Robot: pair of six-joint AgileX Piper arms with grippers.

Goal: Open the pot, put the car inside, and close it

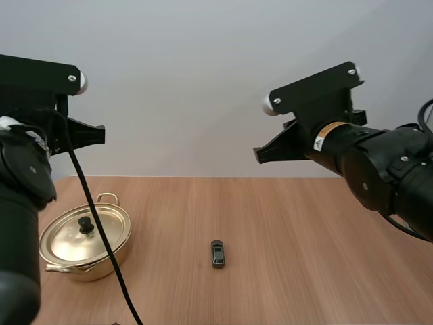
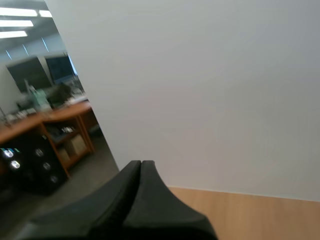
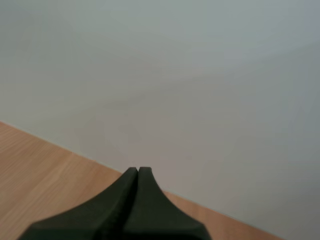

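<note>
A round, shiny brass-coloured pot point(image 1: 82, 271) with loop handles sits at the left of the smooth wooden table point(image 1: 318, 271), its shallow lid point(image 1: 67, 240) on, topped by a small black knob point(image 1: 85, 224); a small dark toy car point(image 1: 217, 254) lies on bare wood to the pot's right, well apart from it; both arms hang high above the table, reaching forward; the left gripper point(image 2: 141, 162) has its black fingers pressed into one wedge, holding nothing; the right gripper point(image 3: 137, 169) likewise.
</note>
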